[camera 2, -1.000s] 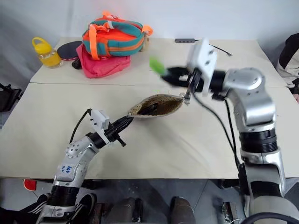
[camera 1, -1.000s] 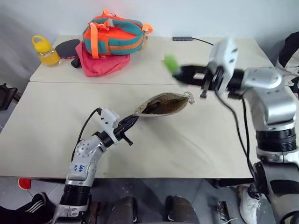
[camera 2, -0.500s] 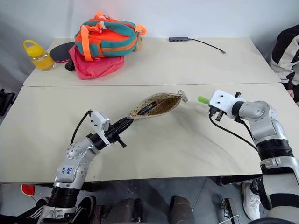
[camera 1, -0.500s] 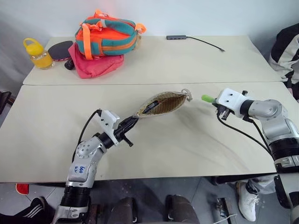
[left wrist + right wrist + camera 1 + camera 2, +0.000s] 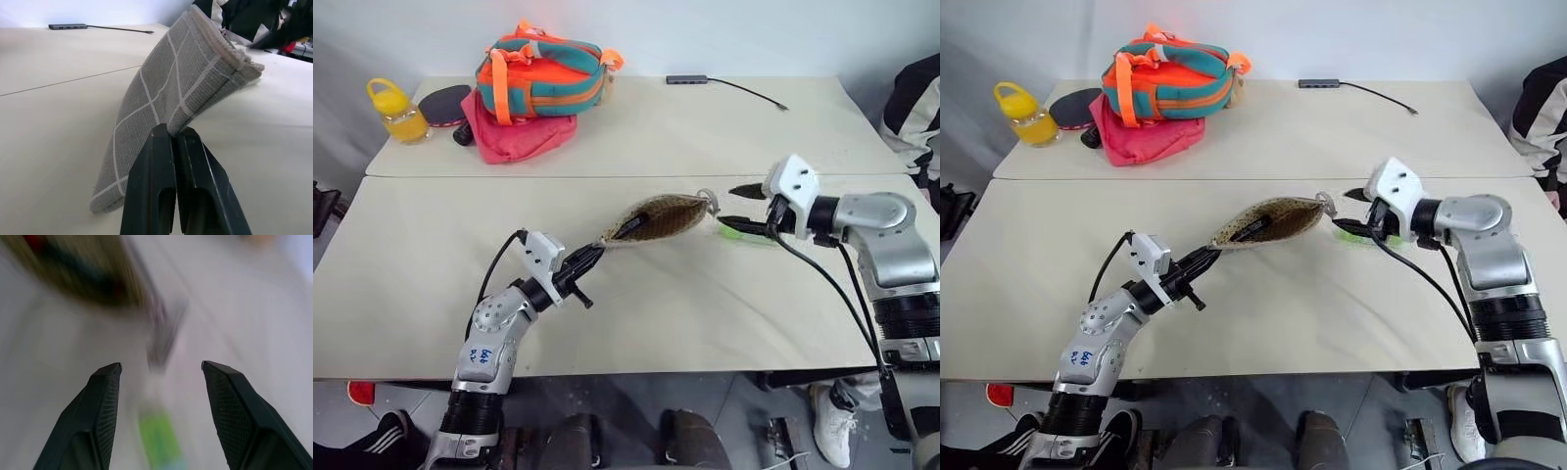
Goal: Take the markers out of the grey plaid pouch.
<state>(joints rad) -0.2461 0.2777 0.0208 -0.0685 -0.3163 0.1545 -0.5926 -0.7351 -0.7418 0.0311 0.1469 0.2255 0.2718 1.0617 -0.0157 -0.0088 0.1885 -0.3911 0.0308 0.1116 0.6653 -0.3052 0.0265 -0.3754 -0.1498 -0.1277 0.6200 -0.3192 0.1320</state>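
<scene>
The grey plaid pouch [image 5: 656,217] hangs tilted over the near table with its mouth open to the right. My left gripper [image 5: 592,258] is shut on its lower left corner [image 5: 172,128]. A dark marker [image 5: 628,225] shows inside the tan lining. A small metal ring pull [image 5: 708,200] dangles at the mouth. My right gripper [image 5: 736,208] hovers open just right of the mouth, its fingers [image 5: 105,396] half spread. The bright green marker [image 5: 741,233] is on the table beneath them, free of both fingers, and the right wrist view also shows this green marker [image 5: 159,440].
On the far table sit an orange-teal bag [image 5: 543,73] atop a pink-red pouch [image 5: 524,132], a yellow bottle [image 5: 391,110], a black paddle [image 5: 445,101] and a hub with cable [image 5: 690,78]. A person's sleeve [image 5: 915,98] is at the right edge.
My right gripper came down from high up with the green marker, moved to the right of the pouch mouth and opened. The green marker left its fingers. My left gripper and the pouch stayed put.
</scene>
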